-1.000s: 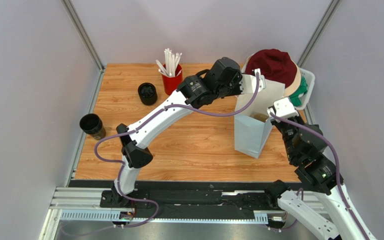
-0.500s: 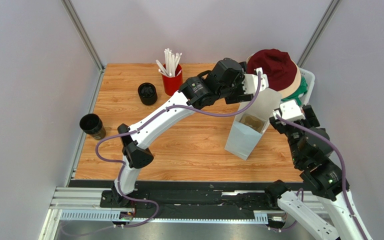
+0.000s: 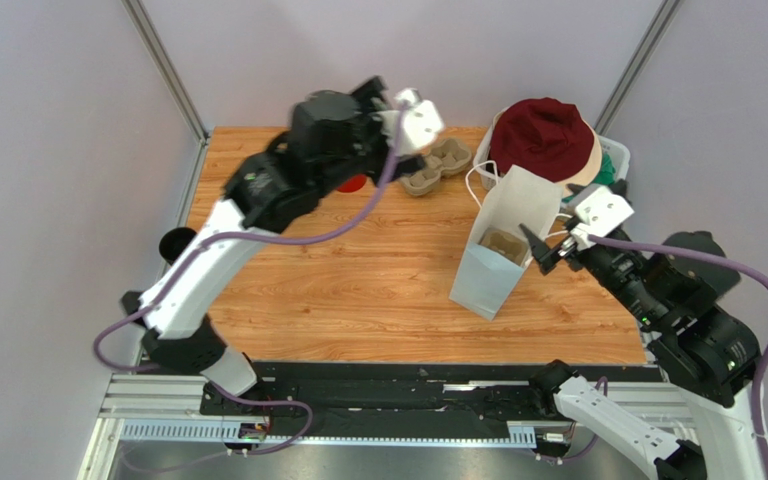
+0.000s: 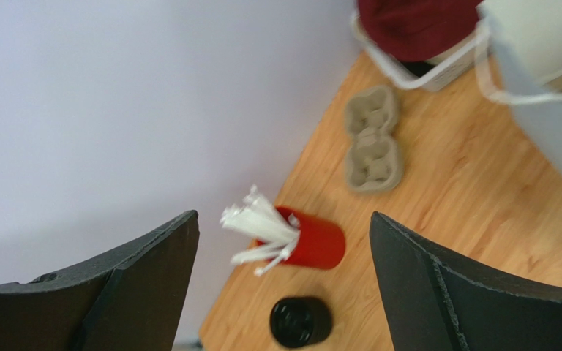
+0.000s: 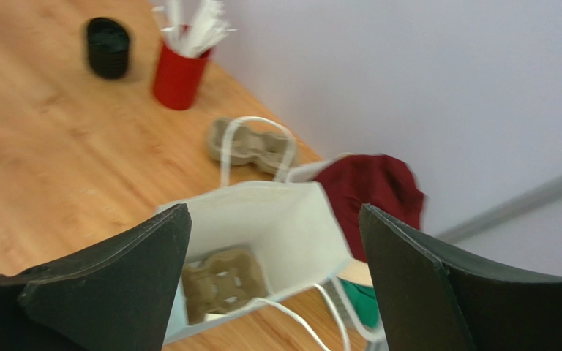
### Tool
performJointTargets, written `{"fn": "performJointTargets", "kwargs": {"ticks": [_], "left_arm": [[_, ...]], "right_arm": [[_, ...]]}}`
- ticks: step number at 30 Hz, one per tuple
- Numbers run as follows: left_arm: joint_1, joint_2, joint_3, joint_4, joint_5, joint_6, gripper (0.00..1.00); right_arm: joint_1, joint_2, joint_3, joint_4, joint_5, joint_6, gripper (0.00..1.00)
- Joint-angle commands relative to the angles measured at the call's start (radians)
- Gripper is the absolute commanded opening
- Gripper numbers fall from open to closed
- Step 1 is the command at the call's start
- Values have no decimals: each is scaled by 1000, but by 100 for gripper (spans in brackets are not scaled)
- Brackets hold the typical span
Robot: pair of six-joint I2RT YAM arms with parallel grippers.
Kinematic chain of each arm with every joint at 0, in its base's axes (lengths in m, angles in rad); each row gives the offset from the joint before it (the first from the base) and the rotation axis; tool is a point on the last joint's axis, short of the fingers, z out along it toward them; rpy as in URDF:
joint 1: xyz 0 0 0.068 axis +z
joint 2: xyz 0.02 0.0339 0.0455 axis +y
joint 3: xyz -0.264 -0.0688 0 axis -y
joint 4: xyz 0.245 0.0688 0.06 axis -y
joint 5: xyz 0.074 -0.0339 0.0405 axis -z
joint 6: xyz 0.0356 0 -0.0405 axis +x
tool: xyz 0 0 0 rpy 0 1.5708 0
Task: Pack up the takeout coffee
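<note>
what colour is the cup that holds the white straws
Red. The round straw cup shows best in the left wrist view.

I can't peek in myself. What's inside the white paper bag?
A brown cardboard cup tray lies at the bottom of the white paper bag. Nothing else shows there. The bag's own walls hide the rest of its bottom.

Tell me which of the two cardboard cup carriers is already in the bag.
The carrier at the bottom of the white paper bag; the other carrier lies on the table outside it.

Table [image 3: 358,290] bears bag [image 3: 493,275]; cup carrier [image 3: 436,165]; straw cup [image 4: 313,241]; black piece [image 4: 300,322]; coffee cup [image 3: 171,243].
</note>
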Motion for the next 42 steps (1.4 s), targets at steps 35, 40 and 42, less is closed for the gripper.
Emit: {"fn": "performJointTargets", "kwargs": {"ticks": [35,40,42], "left_arm": [[875,-977,-1181,76,478,-301,98],[896,-980,-1178,73,505,-305,98],[902,-977,-1178,71,510,-307,98]], "right_arm": [[417,644,-513,569,569,-221,88],[415,651,-542,578,646,-284,88],[414,642,-558,575,660,-298,88]]}}
